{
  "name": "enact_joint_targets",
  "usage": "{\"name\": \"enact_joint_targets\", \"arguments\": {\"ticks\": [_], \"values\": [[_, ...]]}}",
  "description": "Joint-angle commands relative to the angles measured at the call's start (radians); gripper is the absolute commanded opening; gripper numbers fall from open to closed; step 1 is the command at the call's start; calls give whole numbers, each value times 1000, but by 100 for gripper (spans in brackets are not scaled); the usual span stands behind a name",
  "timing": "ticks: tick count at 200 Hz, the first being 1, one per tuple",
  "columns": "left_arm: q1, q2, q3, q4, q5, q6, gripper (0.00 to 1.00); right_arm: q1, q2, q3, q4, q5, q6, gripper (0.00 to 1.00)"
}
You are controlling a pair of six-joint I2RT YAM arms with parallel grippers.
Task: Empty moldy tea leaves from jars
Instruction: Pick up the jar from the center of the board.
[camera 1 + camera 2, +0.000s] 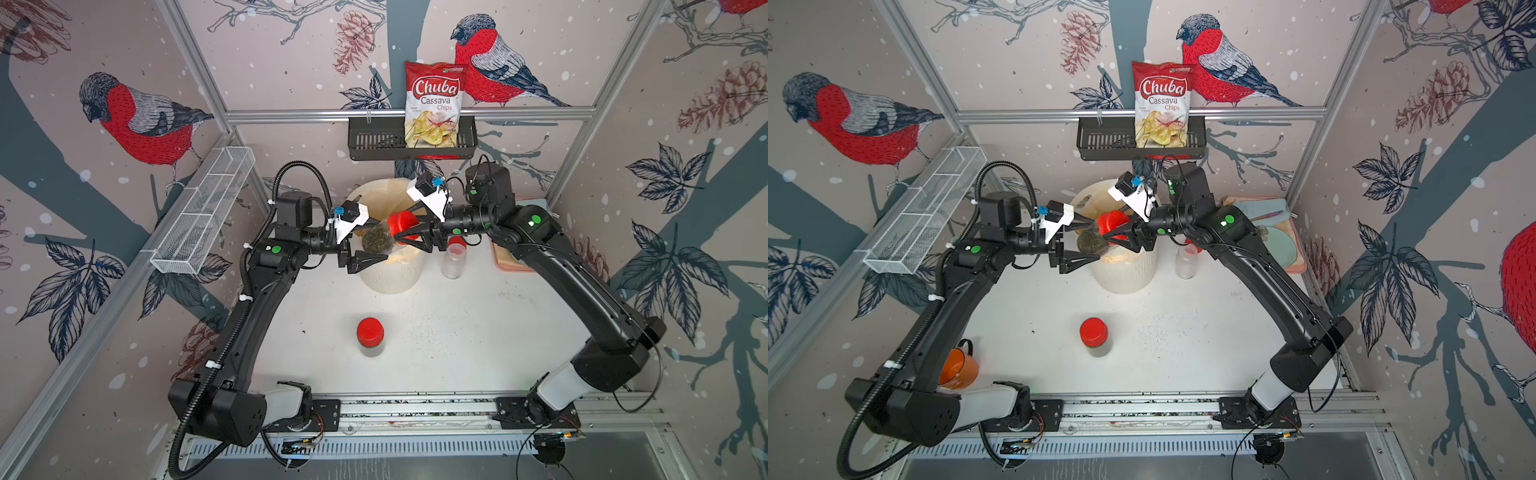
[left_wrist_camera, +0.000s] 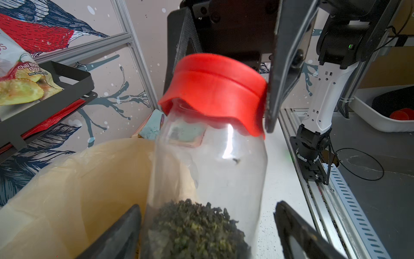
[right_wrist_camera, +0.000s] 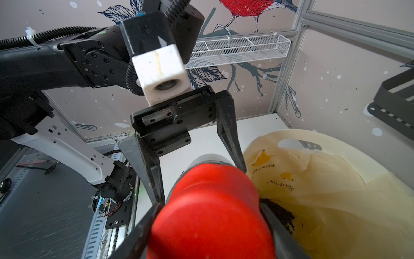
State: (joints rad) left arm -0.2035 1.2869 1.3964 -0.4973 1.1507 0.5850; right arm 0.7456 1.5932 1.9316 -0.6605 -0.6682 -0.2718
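One jar (image 1: 377, 242) sideways, lid (image 1: 401, 222) pointing right.

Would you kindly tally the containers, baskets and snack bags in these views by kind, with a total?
Clear jars: 3
White bin: 1
Wall baskets: 2
Chip bag: 1
Orange mug: 1
Total: 8

White table (image 1: 478, 324) bearing bin (image 1: 390, 276), front jar (image 1: 370, 338), rear jar (image 1: 454, 262)
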Motion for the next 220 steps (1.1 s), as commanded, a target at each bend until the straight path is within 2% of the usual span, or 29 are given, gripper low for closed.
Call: {"name": "enact_joint_targets", "arguments": {"ticks": [1,76,125,164,204,220], "values": [[-8,3,12,-37,17,41,88,2,2,10,25,-31,-24,27],[-41,15,16,-75,-30,65,90,1,-13,6,25,-56,-42,27],[-45,16,18,-88,-43,73,75,1,-19,-19,36,-59,-47,27],[-45,14,21,-101,-51,85,70,-4,-22,-42,50,-62,-48,28],[-45,6,17,-113,-54,98,64,-13,-35,-73,86,-48,-29,39],[-45,6,19,-118,-57,101,62,-14,-38,-84,104,-37,-15,55]]}}
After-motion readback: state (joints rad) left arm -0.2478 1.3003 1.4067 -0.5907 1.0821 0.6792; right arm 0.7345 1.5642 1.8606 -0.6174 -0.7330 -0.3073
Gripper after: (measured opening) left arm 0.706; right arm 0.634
